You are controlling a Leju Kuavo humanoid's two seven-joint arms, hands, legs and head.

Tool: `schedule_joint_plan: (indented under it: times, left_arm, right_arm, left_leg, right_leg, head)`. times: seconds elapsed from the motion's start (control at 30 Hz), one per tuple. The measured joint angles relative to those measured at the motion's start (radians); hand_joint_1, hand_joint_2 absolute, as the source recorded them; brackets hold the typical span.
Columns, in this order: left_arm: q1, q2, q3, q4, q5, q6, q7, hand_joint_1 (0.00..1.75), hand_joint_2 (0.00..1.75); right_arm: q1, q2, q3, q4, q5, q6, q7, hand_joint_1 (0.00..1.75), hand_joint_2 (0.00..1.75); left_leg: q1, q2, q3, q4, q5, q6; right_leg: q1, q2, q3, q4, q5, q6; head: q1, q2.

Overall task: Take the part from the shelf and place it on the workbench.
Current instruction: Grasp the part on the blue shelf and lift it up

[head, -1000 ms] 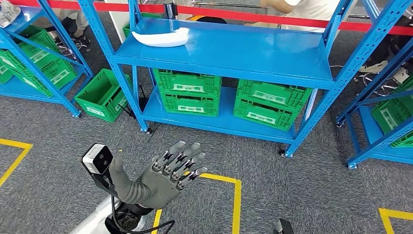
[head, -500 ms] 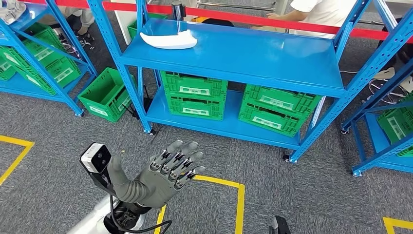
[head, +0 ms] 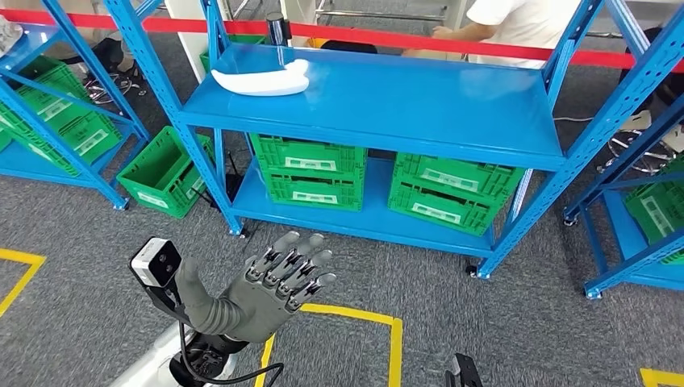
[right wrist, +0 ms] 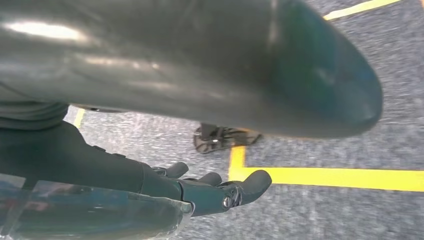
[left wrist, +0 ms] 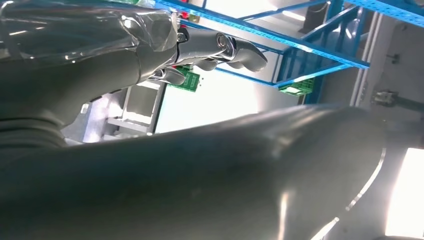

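The white curved part (head: 260, 81) lies on the top board of the blue shelf (head: 419, 105), near its left rear corner. My left hand (head: 270, 289) is raised in front of me over the grey carpet, fingers spread and holding nothing, well short of the shelf. In the left wrist view its fingers (left wrist: 220, 49) reach out towards blue shelf frames. My right hand (right wrist: 200, 192) hangs low over the carpet with its fingers stretched out and nothing in them.
Green crates (head: 310, 169) fill the shelf's lower board, and another green crate (head: 161, 169) stands on the floor to its left. More blue racks flank both sides. Yellow floor tape (head: 379, 322) marks a box ahead. A person (head: 516, 24) sits behind a red barrier (head: 403, 38).
The whole picture has shifted as the camera moved, with the shelf now a little lower and further left. My left hand stays raised and spread.
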Motion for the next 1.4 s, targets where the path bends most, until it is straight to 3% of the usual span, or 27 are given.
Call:
schedule_joint_plan:
  times: [0.1, 0.17, 0.23, 0.3, 0.37, 0.4, 0.47, 0.5, 0.53, 0.6, 0.63, 0.7, 0.8, 0.87, 0.97, 1.17, 1.2, 1.3, 1.33, 1.4]
  left_arm:
    - [-0.001, 0.002, 0.002, 0.000, -0.004, -0.001, -0.001, 0.00, 0.00]
    - [-0.001, 0.001, 0.002, 0.000, -0.006, -0.002, -0.002, 0.00, 0.00]
    - [-0.002, -0.001, 0.002, 0.000, -0.007, -0.002, -0.002, 0.00, 0.00]
    - [-0.001, -0.003, 0.000, 0.002, -0.007, -0.003, -0.002, 0.00, 0.00]
    - [0.000, -0.003, -0.001, 0.004, -0.007, -0.002, -0.002, 0.00, 0.00]
    - [0.000, -0.004, -0.001, 0.005, -0.007, -0.002, -0.002, 0.00, 0.00]
    - [0.000, -0.005, -0.001, 0.007, -0.007, -0.002, -0.002, 0.00, 0.00]
    - [0.001, -0.005, -0.001, 0.008, -0.007, -0.002, -0.002, 0.00, 0.00]
    - [0.001, -0.006, -0.001, 0.009, -0.007, -0.002, -0.002, 0.00, 0.00]
    - [0.001, -0.006, 0.000, 0.009, -0.007, -0.001, -0.004, 0.00, 0.00]
    - [0.000, -0.006, 0.002, 0.008, -0.007, -0.001, -0.004, 0.00, 0.00]
    - [-0.001, -0.005, 0.004, 0.007, -0.008, -0.001, -0.007, 0.00, 0.00]
    - [-0.001, -0.004, 0.004, 0.007, -0.008, -0.001, -0.011, 0.00, 0.00]
    - [0.000, -0.003, 0.003, 0.007, -0.008, 0.001, -0.011, 0.00, 0.00]
    - [0.000, -0.003, 0.003, 0.007, -0.008, 0.002, -0.011, 0.00, 0.00]
    - [0.000, -0.003, 0.003, 0.007, -0.008, 0.002, -0.011, 0.00, 0.00]
    - [0.000, -0.003, 0.003, 0.007, -0.008, 0.002, -0.011, 0.00, 0.00]
    - [0.002, 0.000, 0.003, 0.007, -0.009, 0.002, -0.012, 0.00, 0.00]
    - [0.001, -0.001, 0.004, 0.006, -0.009, 0.002, -0.013, 0.00, 0.00]
    - [-0.001, -0.004, 0.004, 0.004, -0.010, 0.003, -0.013, 0.00, 0.00]
  right_arm:
    - [-0.002, 0.005, 0.001, 0.000, 0.000, 0.000, 0.001, 0.00, 0.00]
    - [-0.003, 0.005, 0.001, 0.000, 0.000, -0.001, 0.002, 0.00, 0.00]
    - [-0.007, 0.001, 0.001, 0.000, 0.000, -0.001, 0.002, 0.00, 0.00]
    - [-0.008, -0.005, 0.001, 0.000, 0.000, -0.001, 0.003, 0.00, 0.00]
    - [-0.004, -0.009, 0.001, 0.000, 0.000, -0.003, 0.004, 0.00, 0.00]
    - [-0.002, -0.010, 0.001, 0.000, 0.000, -0.004, 0.004, 0.00, 0.00]
    - [0.000, -0.011, 0.001, 0.001, 0.002, -0.007, 0.005, 0.00, 0.00]
    - [0.000, -0.012, 0.001, 0.001, 0.004, -0.009, 0.005, 0.00, 0.00]
    - [0.001, -0.011, 0.001, 0.001, 0.005, -0.009, 0.005, 0.00, 0.00]
    - [0.000, -0.011, 0.001, 0.001, 0.009, -0.010, 0.009, 0.00, 0.00]
    - [0.000, -0.010, 0.001, 0.001, 0.011, -0.009, 0.012, 0.00, 0.00]
    - [-0.002, -0.011, 0.001, 0.000, 0.017, -0.007, 0.021, 0.00, 0.00]
    - [-0.001, -0.012, 0.004, 0.000, 0.027, -0.003, 0.045, 0.00, 0.00]
    - [0.003, -0.011, 0.006, 0.001, 0.031, -0.001, 0.060, 0.00, 0.00]
    - [0.005, -0.010, 0.007, 0.002, 0.033, 0.000, 0.067, 0.00, 0.00]
    - [0.005, -0.010, 0.007, 0.002, 0.033, 0.000, 0.067, 0.00, 0.00]
    - [0.005, -0.010, 0.007, 0.002, 0.033, 0.000, 0.068, 0.00, 0.00]
    - [0.006, 0.000, 0.007, 0.002, 0.035, 0.001, 0.070, 0.00, 0.00]
    - [0.002, 0.003, 0.007, 0.002, 0.036, 0.001, 0.072, 0.00, 0.00]
    - [-0.002, -0.001, 0.008, 0.003, 0.036, 0.000, 0.076, 0.00, 0.00]
  left_leg:
    - [-0.012, 0.003, 0.032, -0.055, -0.013, 0.025]
    - [-0.009, 0.004, 0.069, -0.095, -0.022, 0.033]
    - [-0.004, 0.002, 0.101, -0.118, -0.030, 0.034]
    - [-0.003, -0.001, 0.118, -0.123, -0.044, 0.033]
    - [-0.003, -0.006, 0.140, -0.122, -0.064, 0.027]
    - [-0.002, -0.007, 0.154, -0.122, -0.076, 0.024]
    - [-0.002, -0.008, 0.187, -0.120, -0.103, 0.013]
    - [-0.003, -0.008, 0.198, -0.119, -0.116, 0.007]
    - [-0.005, -0.008, 0.205, -0.118, -0.128, 0.001]
    - [-0.005, -0.008, 0.213, -0.116, -0.143, -0.010]
    - [-0.002, -0.007, 0.215, -0.110, -0.148, -0.015]
    - [0.003, -0.005, 0.186, -0.046, -0.155, -0.026]
    - [0.012, -0.001, 0.048, 0.156, -0.209, -0.045]
    - [0.014, -0.001, -0.022, 0.207, -0.232, -0.047]
    - [0.013, -0.001, -0.040, 0.171, -0.208, -0.040]
    - [0.012, -0.001, -0.039, 0.164, -0.203, -0.039]
    - [0.011, -0.001, -0.035, 0.136, -0.180, -0.033]
    - [-0.015, -0.008, -0.008, -0.033, -0.014, 0.016]
    - [-0.020, -0.009, 0.021, -0.080, 0.013, 0.031]
    - [-0.014, -0.009, 0.096, -0.114, -0.025, 0.035]
  right_leg:
    - [0.000, -0.001, 0.017, -0.011, 0.003, 0.020]
    - [0.002, -0.006, 0.012, 0.014, 0.008, 0.031]
    - [0.001, -0.008, -0.046, 0.111, -0.009, 0.026]
    - [0.001, -0.008, -0.137, 0.231, -0.049, 0.015]
    - [0.000, -0.009, -0.192, 0.258, -0.061, 0.022]
    - [-0.001, -0.009, -0.195, 0.221, -0.037, 0.033]
    - [-0.005, -0.016, -0.176, 0.093, 0.059, 0.062]
    - [-0.005, -0.020, -0.163, 0.041, 0.097, 0.061]
    - [-0.004, -0.022, -0.154, 0.013, 0.123, 0.053]
    - [0.000, -0.020, -0.141, 0.006, 0.120, 0.021]
    - [-0.002, -0.017, -0.133, 0.005, 0.117, 0.011]
    - [-0.006, -0.013, -0.113, 0.003, 0.103, -0.006]
    - [-0.005, -0.009, -0.081, 0.001, 0.074, -0.016]
    - [-0.003, -0.004, -0.054, 0.001, 0.051, -0.016]
    - [0.000, 0.000, -0.029, 0.000, 0.032, -0.015]
    - [0.000, 0.000, -0.027, 0.000, 0.031, -0.015]
    - [0.002, 0.001, -0.020, 0.000, 0.027, -0.015]
    - [0.010, 0.007, 0.025, -0.011, -0.003, -0.003]
    - [0.011, 0.006, 0.017, 0.026, -0.009, 0.007]
    - [0.007, -0.002, -0.087, 0.155, -0.050, 0.021]
  head:
    - [-0.001, 0.000]
    - [-0.001, 0.000]
    - [0.000, 0.000]
    - [0.000, 0.000]
    - [0.000, 0.000]
    - [0.000, 0.000]
    - [0.001, 0.000]
    - [0.001, 0.000]
    - [0.000, 0.000]
    - [-0.002, 0.000]
    - [-0.002, 0.000]
    - [-0.002, 0.000]
    - [-0.003, 0.000]
    - [-0.003, 0.000]
    - [-0.003, 0.000]
    - [-0.003, 0.000]
    - [-0.003, 0.000]
    - [-0.001, 0.000]
    - [0.001, 0.000]
    - [0.001, 0.000]
